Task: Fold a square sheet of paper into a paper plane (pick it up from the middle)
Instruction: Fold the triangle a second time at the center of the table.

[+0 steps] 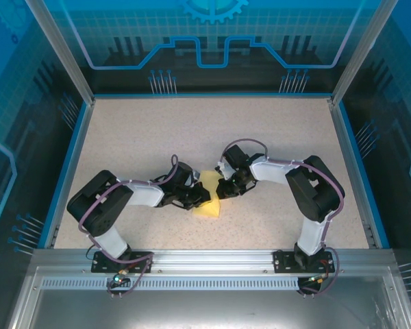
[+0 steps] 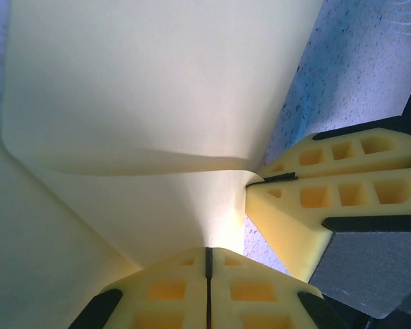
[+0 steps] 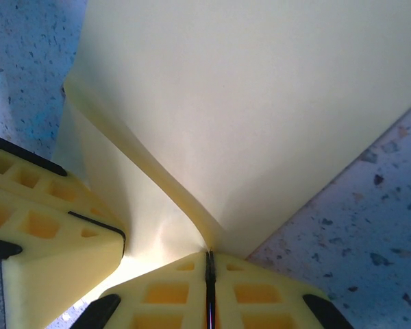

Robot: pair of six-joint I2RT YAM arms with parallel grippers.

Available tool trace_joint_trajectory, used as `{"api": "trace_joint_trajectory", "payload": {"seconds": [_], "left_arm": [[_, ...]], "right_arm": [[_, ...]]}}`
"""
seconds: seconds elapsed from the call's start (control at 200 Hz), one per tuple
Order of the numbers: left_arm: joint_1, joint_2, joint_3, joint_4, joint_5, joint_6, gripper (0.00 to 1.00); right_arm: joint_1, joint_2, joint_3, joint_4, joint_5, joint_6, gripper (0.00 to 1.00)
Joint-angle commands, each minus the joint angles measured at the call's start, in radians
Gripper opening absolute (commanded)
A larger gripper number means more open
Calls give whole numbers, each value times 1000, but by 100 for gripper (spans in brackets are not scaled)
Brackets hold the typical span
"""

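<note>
At the middle of the tabletop, the left fingers are pinching shut on the square sheet of paper, and the right fingers, just beside them, are gripping it too. It's looking barely folded to me: one crease, nothing dart-shaped yet, most folds left.

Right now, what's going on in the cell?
Both arms are working one thin yellow square sheet of paper at the middle of the speckled table. The left arm has its jaws shut on a fold of the sheet. The right arm has its jaws pinched shut on the same sheet right beside them. The paper is creased and partly lifted, with a flap curling up; it is not a finished plane.
</note>
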Motion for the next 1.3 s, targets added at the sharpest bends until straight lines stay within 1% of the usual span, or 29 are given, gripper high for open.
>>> {"api": "trace_joint_trajectory", "payload": {"seconds": [0.0,0.29,0.5,0.925,1.115,1.295], "left_arm": [[-10,19,13,-29,-21,32,7],[-11,30,10,-41,-33,31,6],[-17,24,8,-52,-47,32,6],[-29,6,2,-66,-65,30,6],[-29,-70,7,-65,-60,50,7],[-29,-143,3,-82,-91,69,8]], "right_arm": [[-14,-8,17,-36,18,-11,10],[-16,-1,21,-36,17,-14,14],[-14,11,23,-36,16,-17,14],[-13,18,32,-27,9,-23,10],[-15,16,33,-20,-9,-33,9],[-14,16,28,-11,-35,-47,9]]}}
